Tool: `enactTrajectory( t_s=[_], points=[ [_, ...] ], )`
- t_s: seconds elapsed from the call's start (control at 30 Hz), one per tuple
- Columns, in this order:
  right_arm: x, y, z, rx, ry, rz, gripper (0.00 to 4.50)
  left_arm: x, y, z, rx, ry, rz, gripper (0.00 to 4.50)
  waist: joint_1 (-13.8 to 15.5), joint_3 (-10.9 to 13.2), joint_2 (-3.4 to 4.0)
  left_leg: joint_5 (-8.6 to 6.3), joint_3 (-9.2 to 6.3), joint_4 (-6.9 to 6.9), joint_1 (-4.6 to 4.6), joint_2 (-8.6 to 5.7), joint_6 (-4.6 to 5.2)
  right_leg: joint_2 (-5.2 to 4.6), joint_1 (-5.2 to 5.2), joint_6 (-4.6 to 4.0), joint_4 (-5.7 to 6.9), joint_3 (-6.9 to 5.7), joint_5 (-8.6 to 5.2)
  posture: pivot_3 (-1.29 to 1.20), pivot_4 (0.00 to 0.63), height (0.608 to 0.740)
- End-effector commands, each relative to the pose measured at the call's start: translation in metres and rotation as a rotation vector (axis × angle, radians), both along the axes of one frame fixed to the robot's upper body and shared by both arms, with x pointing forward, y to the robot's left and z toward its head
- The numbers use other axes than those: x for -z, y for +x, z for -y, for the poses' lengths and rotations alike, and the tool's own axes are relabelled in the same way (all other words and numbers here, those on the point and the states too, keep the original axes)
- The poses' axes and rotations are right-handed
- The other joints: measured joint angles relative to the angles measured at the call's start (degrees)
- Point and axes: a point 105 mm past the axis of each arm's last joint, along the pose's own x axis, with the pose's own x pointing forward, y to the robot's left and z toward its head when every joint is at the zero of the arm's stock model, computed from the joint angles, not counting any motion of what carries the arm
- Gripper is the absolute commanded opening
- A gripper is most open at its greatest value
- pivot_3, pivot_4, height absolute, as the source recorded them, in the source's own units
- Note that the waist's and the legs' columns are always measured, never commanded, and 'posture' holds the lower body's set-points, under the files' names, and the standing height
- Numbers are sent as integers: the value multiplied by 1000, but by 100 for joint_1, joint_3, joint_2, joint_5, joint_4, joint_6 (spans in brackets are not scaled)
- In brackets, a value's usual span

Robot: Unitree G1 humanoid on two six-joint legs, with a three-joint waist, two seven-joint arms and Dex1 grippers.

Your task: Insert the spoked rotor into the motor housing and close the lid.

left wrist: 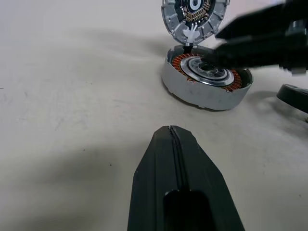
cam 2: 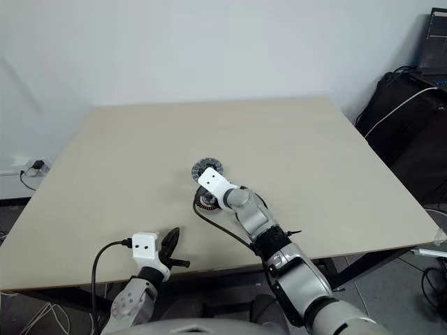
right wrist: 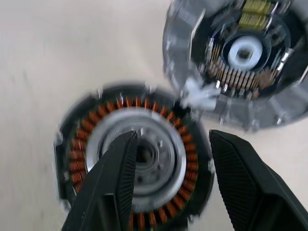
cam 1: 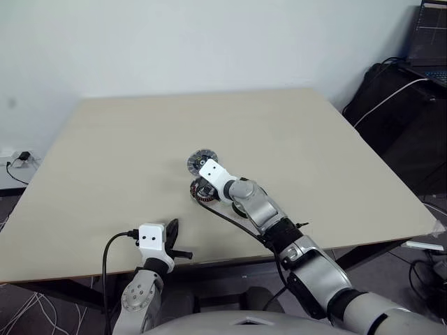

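Right wrist view: right gripper (right wrist: 171, 180) hangs spread and empty over motor housing (right wrist: 132, 183), likely just clear of the bare copper coils, lid (right wrist: 240, 62) lying open-face-up touching housing at 1 o'clock; left gripper (left wrist: 174, 139) pressed together, idle near the table (cam 1: 105, 153) edge.

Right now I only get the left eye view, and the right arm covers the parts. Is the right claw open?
Observer: Yes, the right claw is open, hovering over the shallow round metal housing ringed with copper coils.
Operator: Holding anything?
Observer: No, nothing sits between its black fingers.
Operator: Where's the lid?
Observer: The silver-grey round metal lid lies right beside the housing, dark centre up.
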Motion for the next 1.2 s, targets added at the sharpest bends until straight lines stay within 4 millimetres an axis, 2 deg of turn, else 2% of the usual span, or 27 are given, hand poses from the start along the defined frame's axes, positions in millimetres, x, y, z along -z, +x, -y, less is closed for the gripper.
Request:
enactTrajectory(
  t_s=[0.03,0.3,0.63,1.2],
  points=[
    [-13,9,0,-18,-21,44,2534,-8,5,2,-6,-9,46,0,1,0,0,0,0,0,0,0,0,0,0,0,0,0,0,0,0,740],
    [-9,12,6,-35,-70,52,2534,-8,5,2,-12,-13,51,0,2,0,0,0,-1,1,1,-1,0,0,1,0,0,-1,0,0,0,740],
    [-20,12,-7,-66,-26,78,2534,-8,5,1,-13,-16,48,0,0,0,0,0,-1,0,0,-1,0,2,0,0,1,-1,0,0,0,740],
    [-3,4,-1,-99,-125,-17,2534,-7,4,2,-15,-19,47,0,2,-2,0,0,-1,1,2,-1,-1,1,2,0,2,-1,1,0,0,740]
  ],
)
